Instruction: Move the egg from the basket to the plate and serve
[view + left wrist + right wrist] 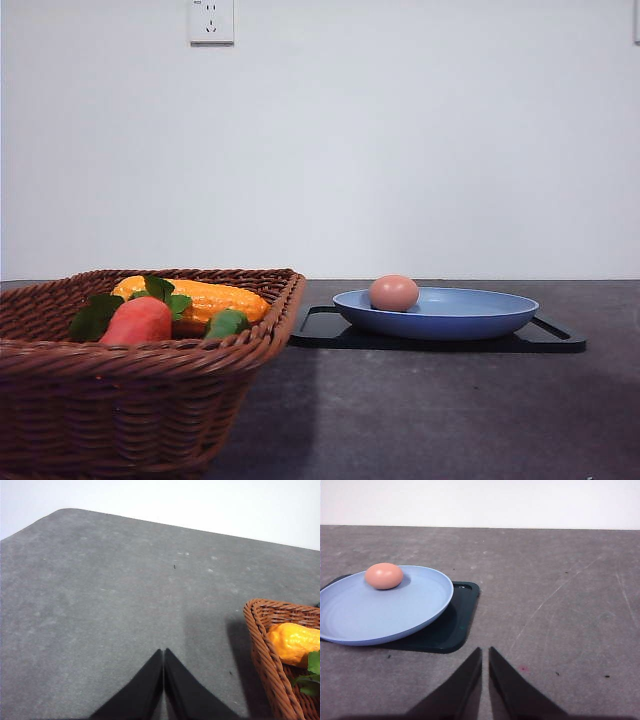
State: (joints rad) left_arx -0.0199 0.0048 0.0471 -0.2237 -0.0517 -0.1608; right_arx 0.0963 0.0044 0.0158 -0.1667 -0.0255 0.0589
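right gripper [485, 672] clenched empty at lower centre, left gripper [163, 675] also clenched empty. egg [384, 576] sits on plate [420, 615] at left of frame, plate on tray [455, 630]; basket [150, 400] lower left in front view. serving probably remains: grip the plate rim, keep it level so the egg won't roll.

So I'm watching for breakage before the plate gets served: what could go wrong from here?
The egg lies loose near the rim of the blue plate, so a tilt or jerk could roll it off. The plate overhangs the black tray and might slide when lifted. The right pincer is shut and must open before gripping.
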